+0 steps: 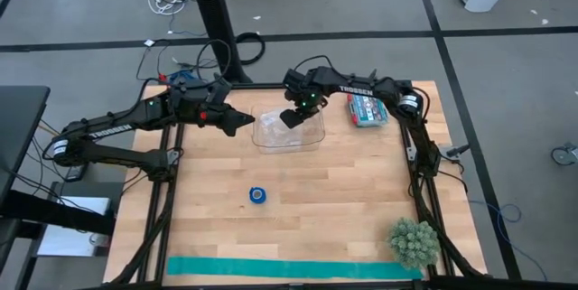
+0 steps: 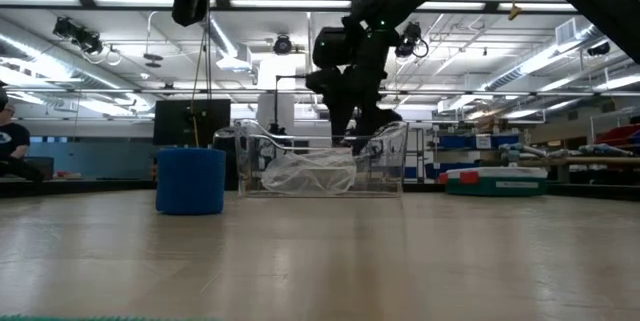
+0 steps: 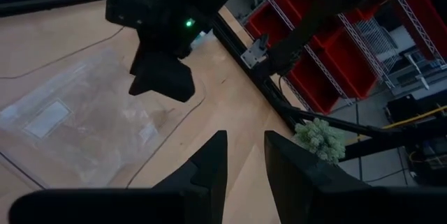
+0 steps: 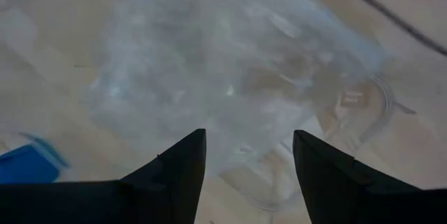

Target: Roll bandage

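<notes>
Where the high view looks down, one bandage (image 1: pixel 258 195) stands already rolled mid-worktop (image 1: pixel 343 200), so rolling seems done; one teal strip (image 1: pixel 289 268) lies at the near edge. Low view: one clear bin (image 2: pixel 322 169) beside the roll. Wrist views: left claw (image 3: pixel 244 155) slightly parted, empty; right claw (image 4: pixel 249 155) wide, empty, over the bin.

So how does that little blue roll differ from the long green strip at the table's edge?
The blue bandage roll is wound into a small cylinder standing on end; the teal-green strip lies unrolled and flat. The roll sits mid-table; the strip runs along the table's edge by the spiky green ball. One is royal blue, the other teal. No gripper touches either.
</notes>
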`<act>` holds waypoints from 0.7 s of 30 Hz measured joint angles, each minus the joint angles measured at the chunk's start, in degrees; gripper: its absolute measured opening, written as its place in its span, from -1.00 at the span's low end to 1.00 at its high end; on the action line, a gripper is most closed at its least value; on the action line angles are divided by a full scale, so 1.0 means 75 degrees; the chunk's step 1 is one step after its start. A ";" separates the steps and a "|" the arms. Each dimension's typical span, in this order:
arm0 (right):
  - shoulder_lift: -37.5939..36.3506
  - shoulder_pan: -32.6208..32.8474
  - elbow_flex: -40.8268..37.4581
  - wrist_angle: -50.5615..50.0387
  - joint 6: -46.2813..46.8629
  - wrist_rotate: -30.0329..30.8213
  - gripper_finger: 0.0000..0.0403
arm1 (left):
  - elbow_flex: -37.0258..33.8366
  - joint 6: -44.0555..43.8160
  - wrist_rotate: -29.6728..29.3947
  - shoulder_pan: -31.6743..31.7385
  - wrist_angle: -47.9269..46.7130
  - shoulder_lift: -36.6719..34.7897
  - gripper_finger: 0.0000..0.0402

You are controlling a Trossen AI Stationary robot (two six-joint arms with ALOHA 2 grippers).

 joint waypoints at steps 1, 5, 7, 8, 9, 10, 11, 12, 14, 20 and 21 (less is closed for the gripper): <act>0.0025 -0.0010 -0.0043 -0.0035 0.0000 0.0002 0.01 | 0.0000 0.0000 0.0000 0.0001 -0.0001 0.0000 -0.50; 0.0032 0.0008 -0.0194 0.0201 0.0041 0.0336 0.00 | 0.0000 -0.0001 0.0000 0.0000 0.0002 0.0000 -0.50; 0.0032 0.0010 -0.0200 0.0256 -0.0001 0.0447 0.00 | 0.0000 -0.0003 0.0001 0.0001 0.0003 0.0000 -0.50; 0.0032 0.0010 -0.0200 0.0381 -0.0037 0.0485 0.00 | 0.0000 -0.0003 0.0000 0.0003 0.0002 0.0000 -0.50; 0.0032 0.0010 -0.0200 0.0504 -0.0088 0.0557 0.00 | 0.0000 -0.0003 0.0000 0.0003 0.0001 0.0000 -0.50; 0.0032 0.0010 -0.0200 0.0598 -0.0156 0.0654 0.00 | 0.0000 -0.0003 0.0000 0.0003 0.0015 0.0000 -0.50; 0.0032 0.0010 -0.0200 0.0694 -0.0216 0.0757 -0.01 | 0.0000 -0.0003 0.0000 0.0003 0.0046 0.0000 -0.50; 0.0032 0.0010 -0.0200 0.0812 -0.0273 0.0840 -0.02 | 0.0000 -0.0003 0.0000 0.0003 0.0088 0.0000 -0.50; 0.0032 0.0010 -0.0200 0.0953 -0.0384 0.0875 -0.08 | 0.0000 -0.0003 0.0000 0.0000 0.0144 0.0000 -0.50; 0.0026 0.0005 -0.0244 0.1054 -0.0764 0.0897 -0.55 | 0.0000 -0.0003 0.0000 0.0003 0.0143 0.0000 -0.50; 0.0026 -0.0006 -0.0253 0.1050 -0.0838 0.0882 -0.67 | 0.0000 -0.0003 0.0000 0.0003 0.0143 0.0000 -0.50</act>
